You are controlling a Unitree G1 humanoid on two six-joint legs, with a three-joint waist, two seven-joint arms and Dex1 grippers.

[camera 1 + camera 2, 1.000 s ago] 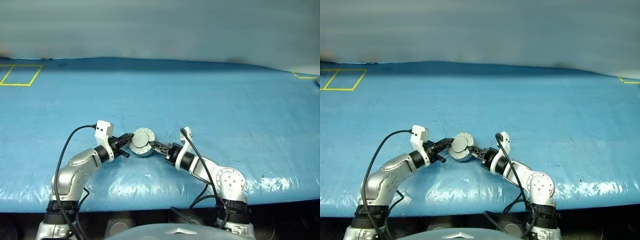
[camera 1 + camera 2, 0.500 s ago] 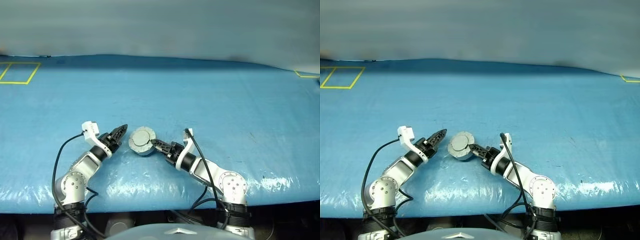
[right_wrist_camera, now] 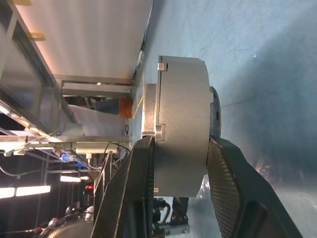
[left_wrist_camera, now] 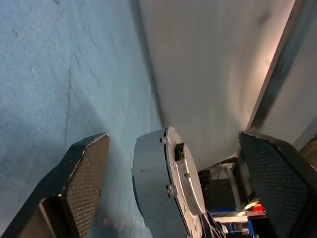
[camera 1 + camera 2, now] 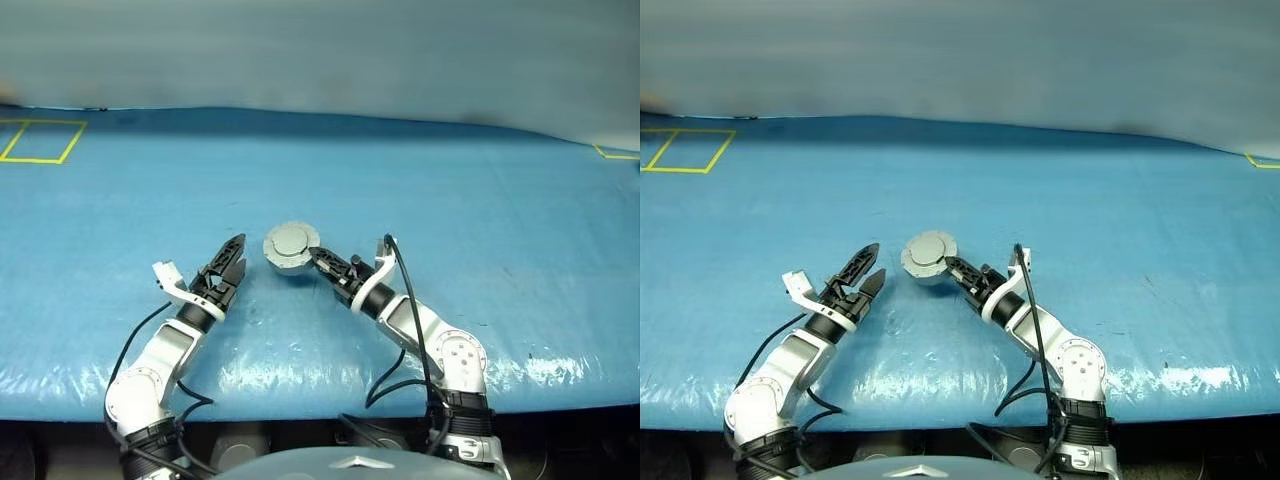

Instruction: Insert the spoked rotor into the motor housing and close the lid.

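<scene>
A round grey motor housing (image 5: pixel 291 246) is held just above the blue table, closed by the lid (image 5: pixel 928 250), whose plain face with a raised circle looks up. My right gripper (image 5: pixel 315 259) is shut on its edge from the right. In the right wrist view the fingers (image 3: pixel 225 193) clamp the thick grey body (image 3: pixel 181 124) top and bottom. To its left, my left gripper (image 5: pixel 233 262) is open and clear of it. The left wrist view shows the disc (image 4: pixel 166 183) between wide-spread fingers (image 4: pixel 81 183) without contact. The spoked rotor is hidden.
A blue tarp (image 5: pixel 450 210) covers the whole table. Yellow tape marks lie at the far left (image 5: pixel 40 140) and the far right (image 5: pixel 612 152). The table's front edge (image 5: pixel 320 395) runs just below both arms.
My left gripper has let go of the disc, opened wide, rolled and drawn away to the left. The right gripper has carried the disc up and further from me.
</scene>
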